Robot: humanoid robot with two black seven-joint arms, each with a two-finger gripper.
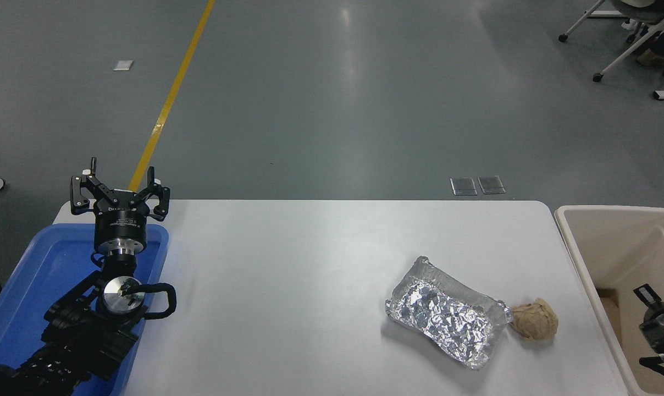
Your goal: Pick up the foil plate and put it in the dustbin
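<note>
The foil plate (447, 313), a shiny crinkled silver tray, lies flat on the white table (310, 275) right of the middle. The beige dustbin (612, 242) stands against the table's right end. My right gripper (659, 330) shows only partly at the right edge, over the dustbin's opening, well apart from the plate and holding nothing that I can see. My left gripper (120, 190) is parked at the lower left above a blue tray, open and empty.
A small crumpled brown paper ball (535, 320) touches the plate's right end. The shallow blue tray (35, 264) sits at the table's left end under the left arm. Chair legs (623, 49) stand on the floor at the far right.
</note>
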